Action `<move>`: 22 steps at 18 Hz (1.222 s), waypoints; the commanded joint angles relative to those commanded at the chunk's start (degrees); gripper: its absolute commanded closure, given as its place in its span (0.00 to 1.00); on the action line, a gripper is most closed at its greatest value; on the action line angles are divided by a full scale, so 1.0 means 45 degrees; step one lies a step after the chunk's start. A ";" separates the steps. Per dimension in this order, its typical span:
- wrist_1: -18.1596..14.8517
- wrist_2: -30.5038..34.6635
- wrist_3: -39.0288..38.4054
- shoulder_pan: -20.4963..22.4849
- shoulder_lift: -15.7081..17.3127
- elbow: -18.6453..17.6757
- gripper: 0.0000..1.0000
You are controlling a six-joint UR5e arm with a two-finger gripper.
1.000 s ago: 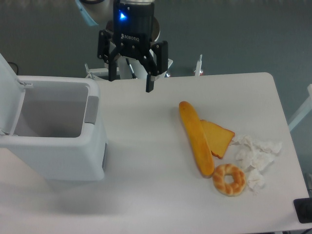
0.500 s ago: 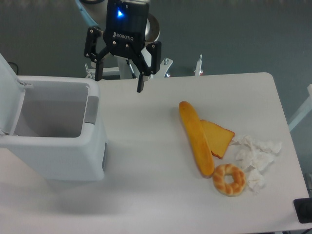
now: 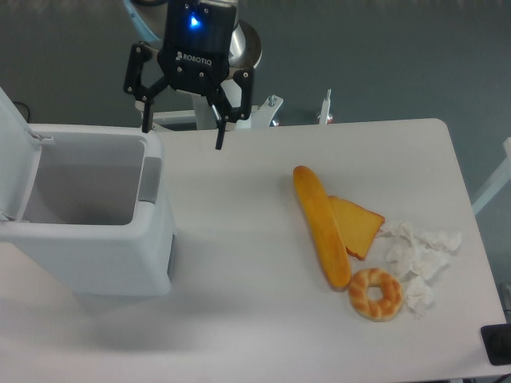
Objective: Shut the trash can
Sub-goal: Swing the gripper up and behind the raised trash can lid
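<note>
Since the earlier frames the gripper point(image 3: 183, 136) has been carried leftward, fingers spread and empty. The trash can point(image 3: 88, 214) sits at the tabletop's point(image 3: 263, 263) left, lid point(image 3: 14, 152) raised. The lid should be approached from behind and pushed down.

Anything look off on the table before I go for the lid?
Nothing damaged or spilled. The trash can stands upright with its lid open. Crumpled tissues lie loose beside the baguette, toast slice and ring bread. The gripper is open, empty.
</note>
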 joint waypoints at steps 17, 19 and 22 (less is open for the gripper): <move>0.0020 -0.1776 -0.1800 -0.0606 0.0585 0.0078 0.00; 0.0020 -0.2030 -0.1858 -0.0625 0.0780 0.0078 0.00; 0.0020 -0.2576 -0.1897 -0.0625 0.1132 0.0039 0.00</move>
